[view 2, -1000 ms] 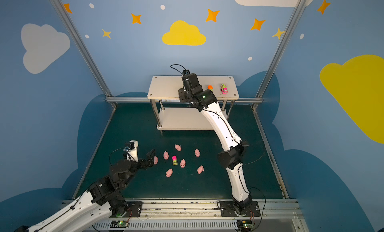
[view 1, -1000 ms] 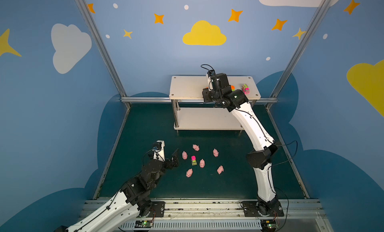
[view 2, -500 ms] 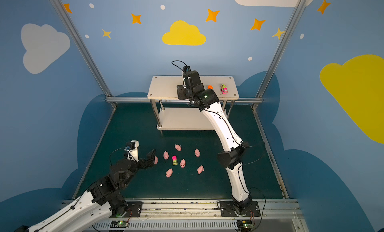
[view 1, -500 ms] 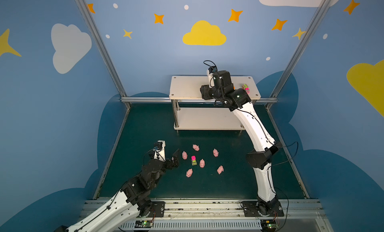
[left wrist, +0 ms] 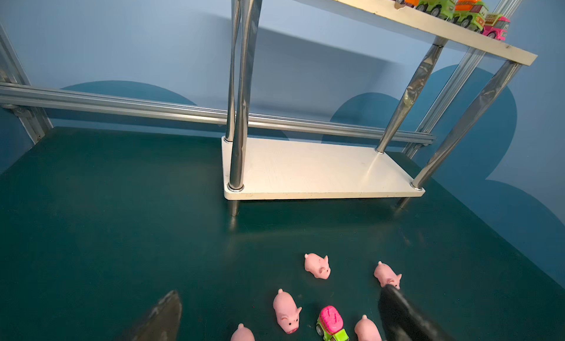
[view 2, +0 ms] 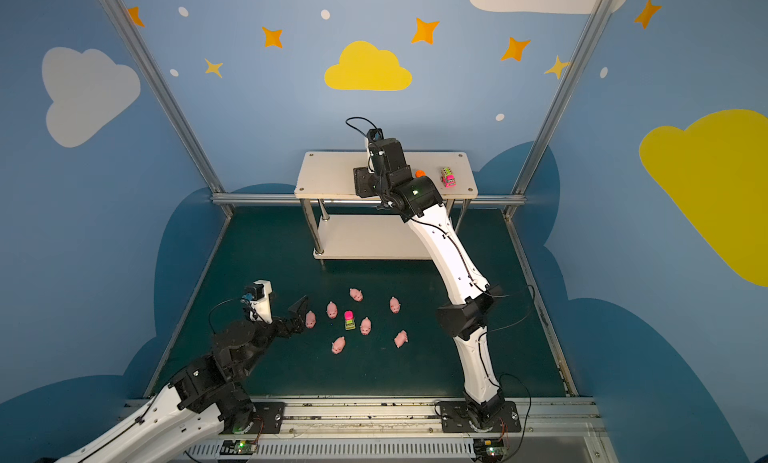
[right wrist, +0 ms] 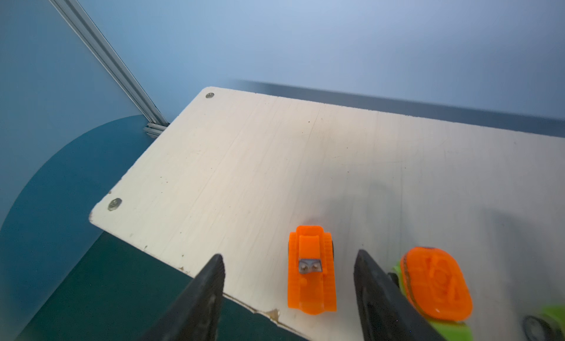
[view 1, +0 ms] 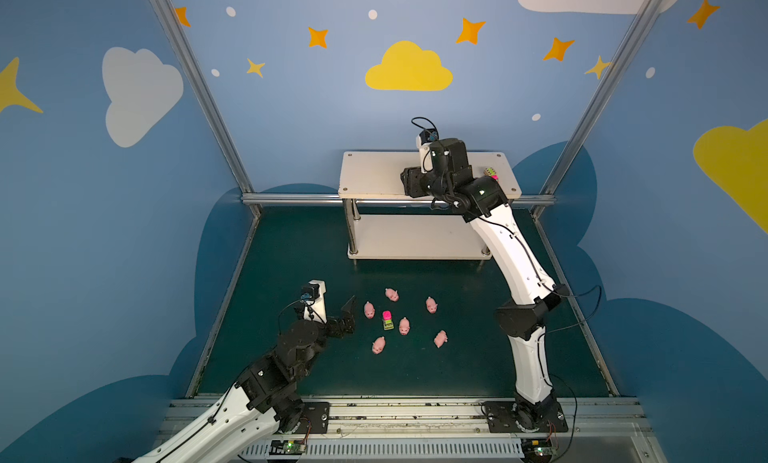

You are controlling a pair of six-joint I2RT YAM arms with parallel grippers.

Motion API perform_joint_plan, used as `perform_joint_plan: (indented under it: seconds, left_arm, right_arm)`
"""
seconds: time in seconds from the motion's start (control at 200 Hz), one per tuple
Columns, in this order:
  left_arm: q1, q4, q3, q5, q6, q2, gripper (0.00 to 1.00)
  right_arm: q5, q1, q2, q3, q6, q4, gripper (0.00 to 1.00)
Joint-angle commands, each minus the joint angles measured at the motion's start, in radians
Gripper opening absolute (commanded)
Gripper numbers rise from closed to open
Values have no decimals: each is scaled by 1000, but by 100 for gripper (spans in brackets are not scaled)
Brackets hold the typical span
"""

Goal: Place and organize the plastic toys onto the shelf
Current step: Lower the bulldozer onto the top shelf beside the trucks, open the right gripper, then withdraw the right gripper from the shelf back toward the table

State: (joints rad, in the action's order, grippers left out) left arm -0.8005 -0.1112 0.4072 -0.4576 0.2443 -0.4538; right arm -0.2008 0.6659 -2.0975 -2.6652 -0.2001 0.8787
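Orange vehicle: the orange vehicle [right wrist: 312, 269] stands on its wheels on the top board of the shelf [view 1: 374, 174], close to the board's chipped edge and free between the jaws.
Neighbours: a green vehicle with an orange top [right wrist: 437, 281] is just beside it, behind one finger; a pink vehicle [view 2: 448, 177] ends the row, toward the right of the board in a top view.
Right gripper: the right gripper [right wrist: 289, 254] is spread open, straddling the orange vehicle and touching neither side of it.
Doing it well: judged from here, this is the let-go — lift straight up before swinging away, so that neither finger brushes the orange vehicle or nudges its neighbour out of line.
Right arm: stretched up from the lower right of both top views, wrist bent over the shelf above centre.
Remaining toys: the pigs [view 1: 404, 326] and a pink-and-green vehicle [view 1: 387, 319] are scattered on the bench [view 1: 291, 253], below centre.
Lower board: bare — a likely place for the pigs.
Left gripper: the left gripper [left wrist: 281, 291] is wide open, holding nothing, low beside the nearest pigs.
Left arm: reaching in from the lower left.
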Motion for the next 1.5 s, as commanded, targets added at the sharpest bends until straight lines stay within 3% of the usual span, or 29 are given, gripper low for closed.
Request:
perform_joint_plan:
  seconds: [0.0, 0.12, 0.541, 0.706, 0.911, 1.147, 1.492]
  left_arm:
    - [1, -10, 3, 1, 15, 7, 100]
    - [2, -32, 18, 5, 40, 5, 100]
    - [1, -98, 72, 135, 190, -86, 100]
    - [-13, -93, 66, 180, 281, -149, 100]
    - [-81, -49, 20, 155, 373, -223, 100]
    - [-226, -64, 13, 36, 462, -311, 100]
    - [-294, -90, 105, -12, 534, -543, 99]
  right_arm:
    - [-19, 26, 116, 28, 25, 3, 67]
    - [-41, 51, 232, 187, 37, -21, 67]
    - [-70, 77, 794, 1076, -33, -238, 69]
    - [-51, 76, 971, 1371, -88, -287, 69]
    - [33, 76, 1140, 1716, -202, -389, 69]
    - [118, 81, 1233, 1943, -291, -469, 69]
    - [149, 86, 1321, 2053, -318, -474, 73]
